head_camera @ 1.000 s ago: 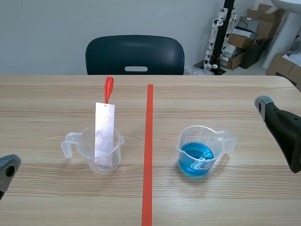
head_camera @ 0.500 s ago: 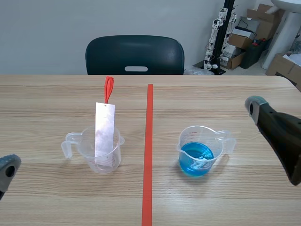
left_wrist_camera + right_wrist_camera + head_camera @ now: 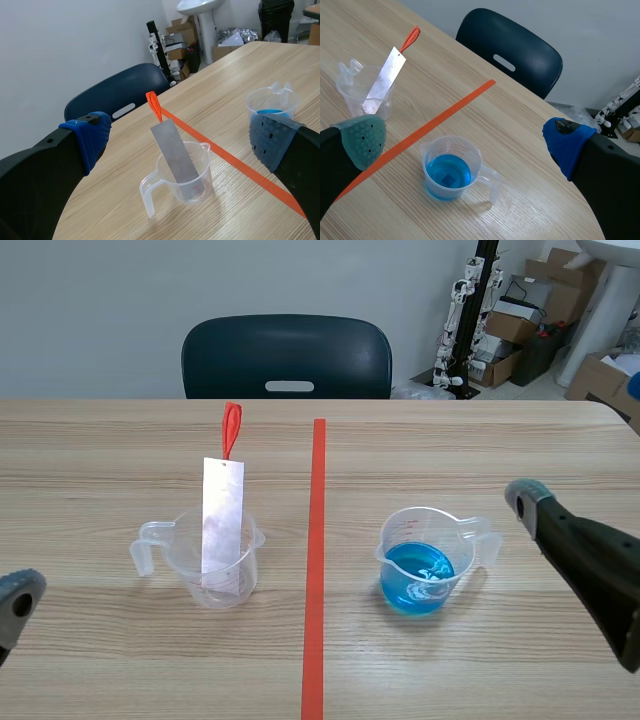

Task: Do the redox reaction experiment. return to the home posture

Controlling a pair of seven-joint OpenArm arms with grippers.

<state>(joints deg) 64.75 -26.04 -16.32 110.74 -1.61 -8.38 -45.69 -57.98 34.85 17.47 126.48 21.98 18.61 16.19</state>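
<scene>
A wide wooden table [image 3: 100, 460] fills most of the scene view, with an orange-red tape line [image 3: 316, 560] running up its middle. Behind its far edge, at the upper centre of the frame, stands a dark chair [image 3: 287, 355]. Cardboard boxes [image 3: 520, 325] are stacked on the floor at the upper right.

The right gripper [image 3: 464, 141] comes in low at the right edge of the scene view. Its fingers are spread wide with nothing between them, and it hangs apart from everything on the table. The left gripper [image 3: 181, 137] only peeks in at the lower left corner of the scene view. It is likewise released and holds nothing.

Right of the tape line, at mid-frame, sits a clear beaker of blue liquid [image 3: 425, 560], its handle turned to the right. Left of the line stands a second clear beaker [image 3: 220, 565], handle to the left. A grey metal strip [image 3: 222, 515] leans inside it, its lower end at the bottom and its upper end well above the rim. A small orange-red loop [image 3: 231, 430] is tied to the top of the strip.
</scene>
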